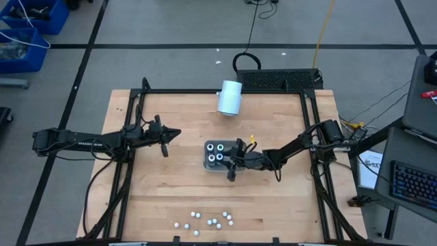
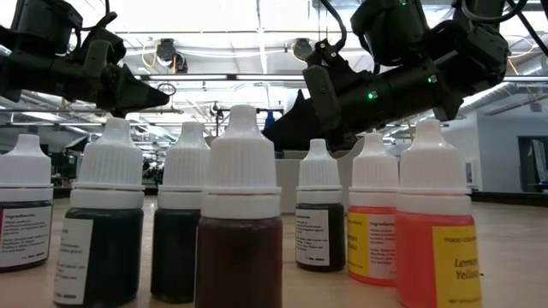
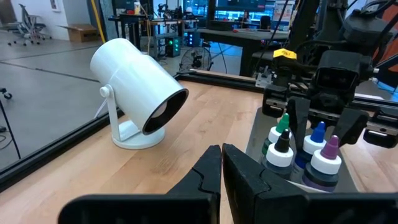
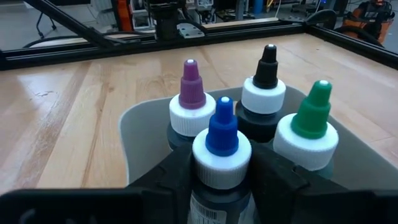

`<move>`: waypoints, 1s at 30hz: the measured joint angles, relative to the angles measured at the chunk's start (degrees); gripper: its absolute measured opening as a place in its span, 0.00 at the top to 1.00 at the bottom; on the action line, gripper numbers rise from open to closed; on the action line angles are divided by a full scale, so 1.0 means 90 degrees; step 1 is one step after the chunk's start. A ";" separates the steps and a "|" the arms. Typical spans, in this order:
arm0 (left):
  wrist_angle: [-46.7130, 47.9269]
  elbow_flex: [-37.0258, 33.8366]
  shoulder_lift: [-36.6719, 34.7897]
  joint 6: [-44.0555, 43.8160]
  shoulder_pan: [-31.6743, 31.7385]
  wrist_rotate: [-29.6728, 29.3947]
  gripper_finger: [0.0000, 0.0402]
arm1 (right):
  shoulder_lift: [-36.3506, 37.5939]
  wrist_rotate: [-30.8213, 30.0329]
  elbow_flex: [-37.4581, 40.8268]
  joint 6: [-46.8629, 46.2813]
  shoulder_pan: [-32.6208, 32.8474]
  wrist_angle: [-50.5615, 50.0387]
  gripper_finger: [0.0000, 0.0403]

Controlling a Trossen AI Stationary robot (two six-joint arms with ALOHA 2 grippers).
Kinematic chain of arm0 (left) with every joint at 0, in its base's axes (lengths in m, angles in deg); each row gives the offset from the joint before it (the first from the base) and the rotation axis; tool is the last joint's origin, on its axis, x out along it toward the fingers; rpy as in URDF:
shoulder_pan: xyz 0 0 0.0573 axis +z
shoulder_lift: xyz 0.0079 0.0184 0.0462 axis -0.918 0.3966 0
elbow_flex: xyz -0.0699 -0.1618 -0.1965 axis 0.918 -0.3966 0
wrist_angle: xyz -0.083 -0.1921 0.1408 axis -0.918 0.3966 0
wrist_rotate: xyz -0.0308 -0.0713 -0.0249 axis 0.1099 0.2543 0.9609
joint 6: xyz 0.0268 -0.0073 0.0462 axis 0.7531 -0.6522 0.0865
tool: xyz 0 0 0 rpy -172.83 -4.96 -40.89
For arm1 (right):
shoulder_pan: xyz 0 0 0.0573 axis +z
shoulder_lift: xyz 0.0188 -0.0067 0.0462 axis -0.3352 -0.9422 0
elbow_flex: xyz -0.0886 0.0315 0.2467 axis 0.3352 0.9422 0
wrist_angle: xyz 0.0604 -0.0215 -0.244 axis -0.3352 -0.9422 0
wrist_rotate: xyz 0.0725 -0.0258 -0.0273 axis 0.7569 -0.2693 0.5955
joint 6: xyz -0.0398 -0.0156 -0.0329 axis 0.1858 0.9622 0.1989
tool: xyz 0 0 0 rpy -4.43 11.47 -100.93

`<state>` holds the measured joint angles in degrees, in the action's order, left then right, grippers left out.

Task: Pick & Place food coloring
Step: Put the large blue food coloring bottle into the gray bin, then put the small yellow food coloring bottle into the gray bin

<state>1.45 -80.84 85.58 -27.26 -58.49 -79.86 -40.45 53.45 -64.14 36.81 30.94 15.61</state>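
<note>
We see the blue-capped bottle (image 4: 221,140) standing in the grey tray (image 1: 207,164) beside three other dark bottles, held between the fingers of the right hand (image 1: 231,165) at the tray's edge. The left hand (image 1: 174,134), pinched narrow, hangs well apart over bare surface (image 1: 273,205). Small white bottles (image 1: 205,220) cluster far from the tray.

Grey floor (image 1: 171,20) with dark tape lines around a wooden table (image 1: 171,191) — blue bins (image 1: 27,31) at one corner, a keyboard (image 1: 413,184) on a side desk. Beyond the table: bright ceiling lights (image 2: 257,17), office chairs (image 3: 28,28), a cardboard box (image 3: 81,32).
</note>
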 joint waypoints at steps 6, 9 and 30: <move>0.0000 0.0000 0.0002 0.0001 0.0001 0.0001 0.94 | -0.0002 0.0015 0.0005 0.0054 0.0004 0.0001 0.63; 0.0000 0.0000 0.0002 0.0000 0.0001 0.0001 0.94 | -0.0002 0.0033 0.0005 0.0076 0.0006 0.0002 0.59; -0.0007 0.0000 0.0000 -0.0105 0.0001 0.0000 0.94 | 0.2133 0.0009 0.0023 0.1162 0.0506 -0.1964 0.50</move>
<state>1.38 -80.84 85.58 -28.20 -58.47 -79.86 -21.26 53.53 -63.94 47.27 35.49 -2.07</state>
